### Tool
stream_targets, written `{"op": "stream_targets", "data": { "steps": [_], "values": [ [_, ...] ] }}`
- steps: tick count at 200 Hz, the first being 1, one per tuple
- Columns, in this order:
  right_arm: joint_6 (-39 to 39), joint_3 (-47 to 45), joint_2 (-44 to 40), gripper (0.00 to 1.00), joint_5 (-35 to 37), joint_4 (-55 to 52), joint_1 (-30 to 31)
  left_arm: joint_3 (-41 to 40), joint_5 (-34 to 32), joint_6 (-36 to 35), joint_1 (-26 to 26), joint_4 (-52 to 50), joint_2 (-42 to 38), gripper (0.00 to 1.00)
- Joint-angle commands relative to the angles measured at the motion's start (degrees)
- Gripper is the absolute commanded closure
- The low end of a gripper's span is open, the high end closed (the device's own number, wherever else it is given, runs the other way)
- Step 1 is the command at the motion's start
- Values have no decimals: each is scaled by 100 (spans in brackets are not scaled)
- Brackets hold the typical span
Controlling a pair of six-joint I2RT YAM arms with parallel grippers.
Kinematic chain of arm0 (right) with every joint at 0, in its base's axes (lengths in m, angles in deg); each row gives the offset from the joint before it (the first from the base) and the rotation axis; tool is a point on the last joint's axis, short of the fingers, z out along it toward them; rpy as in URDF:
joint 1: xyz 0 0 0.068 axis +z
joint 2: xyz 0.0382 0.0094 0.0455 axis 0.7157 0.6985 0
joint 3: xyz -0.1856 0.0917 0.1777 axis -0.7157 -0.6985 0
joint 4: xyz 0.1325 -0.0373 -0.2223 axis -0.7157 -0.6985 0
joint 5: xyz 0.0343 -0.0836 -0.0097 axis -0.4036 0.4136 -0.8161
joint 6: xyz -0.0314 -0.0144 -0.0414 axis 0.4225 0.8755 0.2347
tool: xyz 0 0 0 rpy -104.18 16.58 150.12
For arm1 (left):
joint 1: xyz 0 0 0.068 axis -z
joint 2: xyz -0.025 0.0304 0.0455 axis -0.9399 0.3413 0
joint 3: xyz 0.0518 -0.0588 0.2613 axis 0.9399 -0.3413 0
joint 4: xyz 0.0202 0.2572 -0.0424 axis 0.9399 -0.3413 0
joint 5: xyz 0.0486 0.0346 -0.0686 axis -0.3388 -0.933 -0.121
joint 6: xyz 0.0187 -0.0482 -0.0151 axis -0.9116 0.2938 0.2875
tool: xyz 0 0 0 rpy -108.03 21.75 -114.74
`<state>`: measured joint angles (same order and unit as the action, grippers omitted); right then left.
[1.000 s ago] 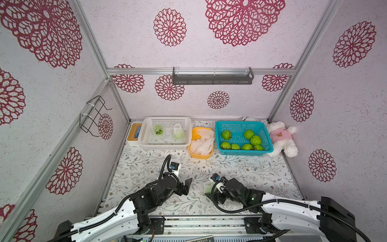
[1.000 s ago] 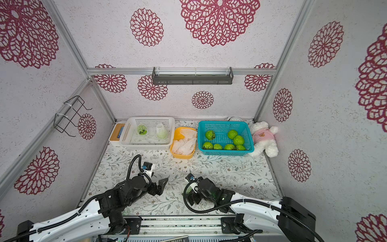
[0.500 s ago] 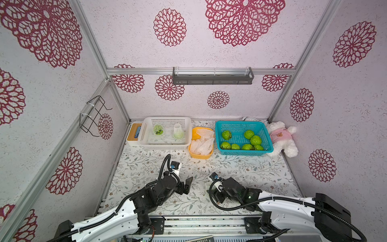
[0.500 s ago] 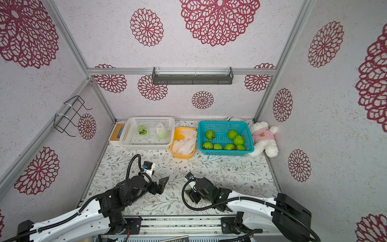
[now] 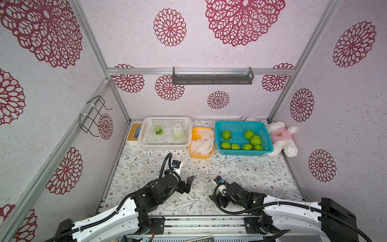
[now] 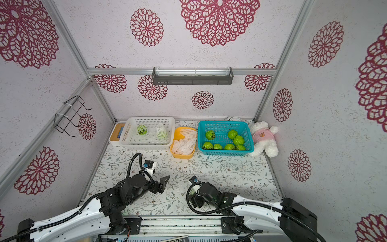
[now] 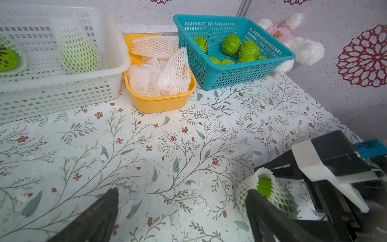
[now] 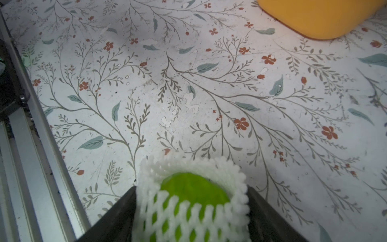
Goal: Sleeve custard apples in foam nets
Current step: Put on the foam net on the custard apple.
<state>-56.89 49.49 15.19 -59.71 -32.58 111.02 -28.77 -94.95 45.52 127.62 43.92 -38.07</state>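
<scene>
1. Right hand: open around a sleeved custard apple, with one black finger at each side of its foam net.
2. Net: soft white foam mesh with diamond holes and a scalloped rim. Fruit: bright green and rounded, showing through the holes and the open mouth.
3. Orientation: the tube's long axis runs along the right hand's fingers. The open mouth faces up toward the wrist camera. Whether it touches the floral-print surface below: cannot tell.
4. Left hand: fingers spread wide, nothing between them, apart from the right hand.
5. Far beyond both hands' fingertips:
   - a rigid teal lattice basket holding seven bare custard apples with bumpy skins;
   - a smooth yellow tub heaped with flattened spare nets;
   - a white perforated basket holding two more sleeved fruits. One is a tall cone-shaped sleeve with its long axis upright. The other is a low sleeve with dark-blotched fruit exposed at the front.
</scene>
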Motion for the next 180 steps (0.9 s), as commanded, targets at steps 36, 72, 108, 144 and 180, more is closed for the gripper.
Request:
{"op": "stream_targets", "data": {
  "steps": [36,72,108,144,180],
  "values": [
    [-381,49,147,9,88,-401,312,160,-133,17,-46,143,33,3],
    [-441,147,479,19,163,-387,539,169,-150,-23,-54,147,16,3],
    [-180,313,458,30,378,-378,540,169,-199,-88,-54,136,-31,3],
    [632,365,396,32,842,727,436,118,-427,-206,-59,251,-153,3],
    [1807,204,1071,34,483,3139,-270,113,-142,-211,-418,392,-369,3]
  ]
}}
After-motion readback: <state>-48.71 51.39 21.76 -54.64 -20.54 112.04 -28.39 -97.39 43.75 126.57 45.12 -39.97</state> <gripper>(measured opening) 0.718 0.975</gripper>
